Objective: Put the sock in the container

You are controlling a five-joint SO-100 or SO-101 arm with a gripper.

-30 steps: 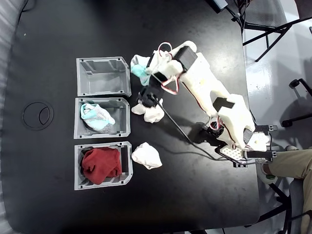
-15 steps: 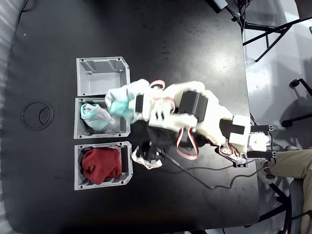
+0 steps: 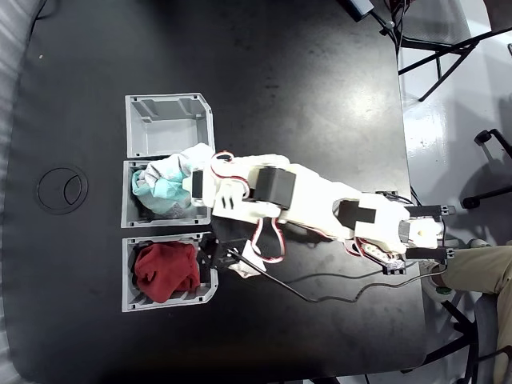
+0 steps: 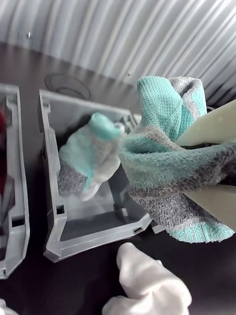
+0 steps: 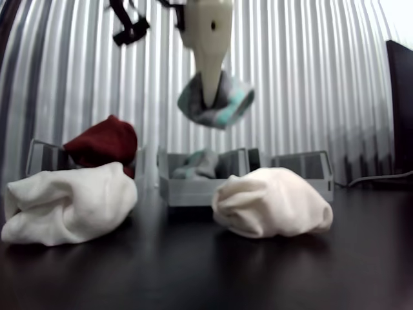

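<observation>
The arm (image 3: 312, 204) is showing white printed shells with black blocky servo housings set into them along its length in the fixed view. Thin red and white wires are looping out near its wrist, and a black cable is trailing off across the tabletop (image 3: 280, 64) toward the base at the right. In the other view, a cream tapered finger (image 5: 208, 39) is showing one small dark hole near its top.

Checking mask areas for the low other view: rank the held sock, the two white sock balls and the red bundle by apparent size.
1-2. Left white sock ball and right white sock ball: look about alike, and both sit nearest the camera, which inflates them.
3-4. Held sock and red cloth bundle: close; the bundle is partly hidden, so unranked.
</observation>
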